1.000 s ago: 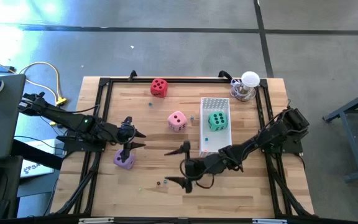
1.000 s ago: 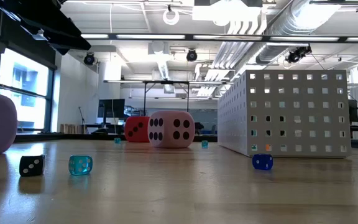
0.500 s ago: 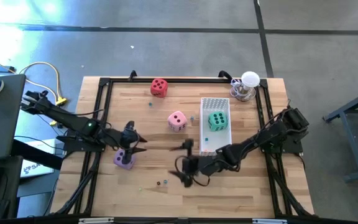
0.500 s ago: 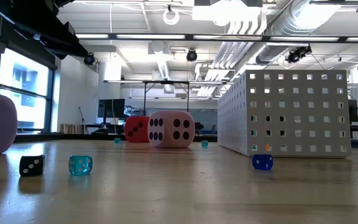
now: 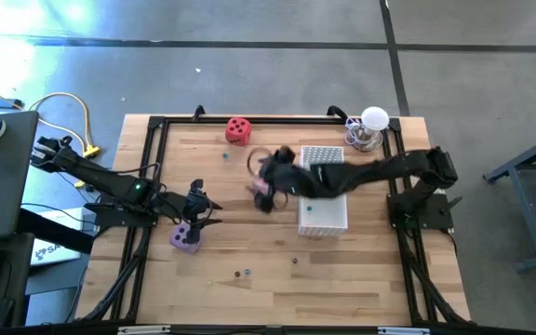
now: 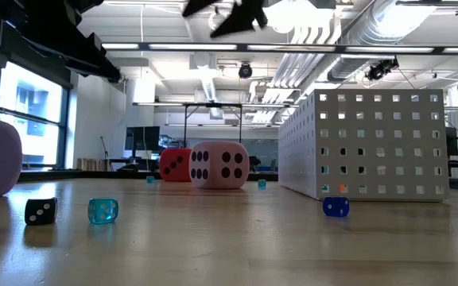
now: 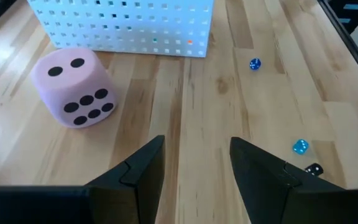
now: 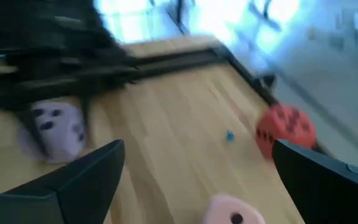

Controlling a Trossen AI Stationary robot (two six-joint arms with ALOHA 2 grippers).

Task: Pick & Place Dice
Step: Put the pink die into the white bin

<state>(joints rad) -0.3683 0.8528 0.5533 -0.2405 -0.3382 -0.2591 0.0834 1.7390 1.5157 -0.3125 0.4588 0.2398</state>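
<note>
The pink die point(image 7: 73, 87) rests on the wood beside the white perforated basket point(image 5: 324, 200). My right gripper point(image 5: 259, 179) hovers above it, wide open and touching nothing; the low view shows it high up point(image 6: 233, 16). The red die point(image 5: 238, 130) sits near the far edge. The purple die point(image 5: 186, 238) sits at the near left. My left gripper point(image 5: 210, 209) hangs just above and beside it, open point(image 7: 194, 168), with nothing between its fingers. My right arm stretches across the basket and hides its inside.
Tiny dice lie on the near part of the table: a blue one point(image 7: 255, 63), a cyan one point(image 7: 300, 147) and a black one point(image 7: 314, 169). A glass holder with a white ball point(image 5: 372, 126) stands at the far right corner. A black rail point(image 5: 156, 126) frames the table.
My right gripper has swung from the near middle of the table toward the far edge, rolling, and now hangs over the pink die, still open. Its arm now covers the basket. The dice have not moved.
</note>
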